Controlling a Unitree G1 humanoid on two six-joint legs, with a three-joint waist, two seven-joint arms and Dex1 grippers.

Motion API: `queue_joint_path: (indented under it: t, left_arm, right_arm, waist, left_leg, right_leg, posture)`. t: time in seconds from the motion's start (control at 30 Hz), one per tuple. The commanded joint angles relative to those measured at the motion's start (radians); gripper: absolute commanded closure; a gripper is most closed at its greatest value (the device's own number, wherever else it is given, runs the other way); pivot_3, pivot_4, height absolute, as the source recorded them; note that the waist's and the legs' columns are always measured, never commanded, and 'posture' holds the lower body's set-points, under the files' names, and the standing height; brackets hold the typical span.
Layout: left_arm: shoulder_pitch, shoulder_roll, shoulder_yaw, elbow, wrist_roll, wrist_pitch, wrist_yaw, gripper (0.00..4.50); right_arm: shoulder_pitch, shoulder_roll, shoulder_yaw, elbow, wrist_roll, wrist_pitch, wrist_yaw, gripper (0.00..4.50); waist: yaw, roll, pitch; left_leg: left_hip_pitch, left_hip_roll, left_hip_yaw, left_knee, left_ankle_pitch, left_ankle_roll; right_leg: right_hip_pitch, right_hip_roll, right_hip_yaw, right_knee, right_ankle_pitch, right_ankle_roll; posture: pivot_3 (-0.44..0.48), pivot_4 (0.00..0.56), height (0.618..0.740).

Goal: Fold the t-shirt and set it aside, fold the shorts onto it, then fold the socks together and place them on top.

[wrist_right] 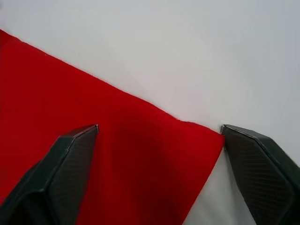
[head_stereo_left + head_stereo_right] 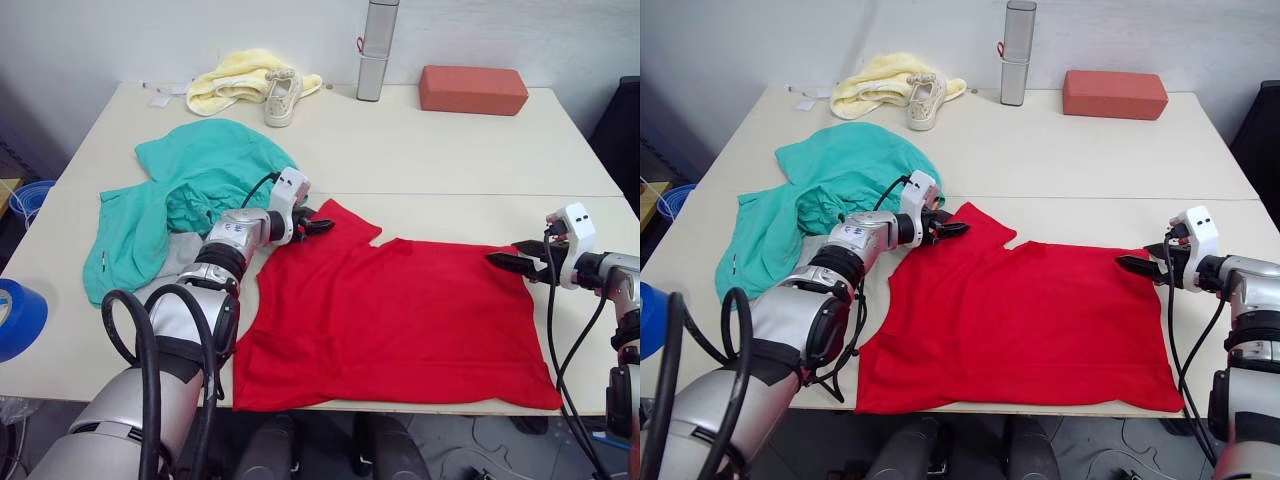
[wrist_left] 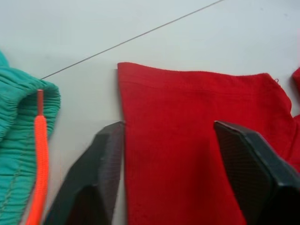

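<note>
The red t-shirt [image 2: 400,320] lies spread flat on the near half of the white table [image 2: 450,160]. My left gripper [image 2: 318,225] is open at the shirt's far left sleeve, and its fingers [image 3: 105,154] straddle the sleeve's hem. My right gripper [image 2: 512,257] is open at the shirt's far right corner [image 1: 140,164], one finger on each side of it. The teal shorts [image 2: 190,185] lie crumpled to the left of the shirt, with the orange drawstring [image 3: 40,145] at the waistband. A light grey patch, probably the socks [image 2: 182,252], shows beside the shorts, partly hidden by my left arm.
At the table's far edge are a pale yellow cloth [image 2: 235,78], a beige sneaker [image 2: 282,97], a silver cylinder [image 2: 375,50] and a red-brown block [image 2: 472,88]. A blue roll [image 2: 15,318] sits at the near left edge. Bare tabletop lies beyond the shirt.
</note>
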Motion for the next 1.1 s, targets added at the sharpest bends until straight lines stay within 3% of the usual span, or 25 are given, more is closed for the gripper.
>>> queue_joint_path:
  t: [0.03, 0.2, 0.3, 0.6, 0.8, 1.1]
  left_arm:
    - [0.004, -0.01, -0.012, 0.023, 0.038, 0.0, -0.013, 2.92]
    - [0.014, 0.0, 0.064, 0.018, -0.007, -0.042, 0.013, 4.49]
    - [0.023, 0.007, 0.086, 0.015, -0.01, -0.086, 0.015, 4.5]
    - [0.062, 0.044, 0.06, -0.012, 0.029, -0.334, -0.098, 4.5]
    - [0.09, 0.072, 0.116, -0.027, -0.018, -0.44, -0.134, 4.5]
    - [0.173, 0.123, 0.086, -0.064, 0.013, -0.704, -0.215, 4.5]
  right_arm:
    - [-0.003, -0.001, 0.007, 0.019, -0.011, 0.012, 0.028, 1.62]
    - [0.005, -0.007, -0.003, 0.018, -0.018, -0.048, 0.021, 3.33]
    - [0.021, -0.008, -0.01, 0.011, -0.022, -0.121, 0.023, 4.37]
    - [0.137, 0.003, -0.069, -0.089, 0.023, -0.406, 0.039, 4.45]
    - [0.208, 0.023, -0.13, -0.146, 0.057, -0.67, 0.022, 4.45]
    - [0.277, 0.004, -0.119, -0.127, 0.026, -0.983, 0.07, 4.45]
  waist:
    - [0.0, 0.0, 0.0]
    - [-0.001, 0.0, 0.0]
    - [-0.001, 0.0, 0.0]
    - [-0.001, 0.0, 0.0]
    - [-0.001, 0.0, 0.0]
    - [-0.002, 0.0, 0.0]
  left_leg:
    - [0.0, 0.0, 0.0, 0.0, 0.0, 0.0]
    - [0.0, 0.0, 0.0, 0.0, 0.0, 0.0]
    - [0.0, 0.0, 0.0, 0.0, 0.0, 0.0]
    - [0.0, -0.001, 0.001, 0.0, 0.0, 0.0]
    - [0.0, 0.0, 0.002, 0.0, 0.0, 0.0]
    - [0.0, 0.0, 0.002, 0.001, 0.0, 0.0]
  right_leg:
    - [0.0, 0.0, 0.0, 0.0, 0.0, 0.0]
    - [0.0, 0.0, 0.0, 0.0, 0.0, 0.0]
    - [-0.001, 0.0, 0.0, 0.0, 0.0, 0.0]
    - [-0.001, 0.001, 0.0, 0.001, 0.0, 0.0]
    - [-0.001, 0.001, 0.001, 0.001, 0.0, 0.0]
    - [-0.001, 0.001, 0.001, 0.001, 0.0, 0.0]
  posture:
    - [0.0, 0.15, 0.74]
    - [0.0, 0.15, 0.74]
    - [0.0, 0.15, 0.74]
    - [0.0, 0.15, 0.74]
    - [0.0, 0.15, 0.74]
    - [0.0, 0.15, 0.74]
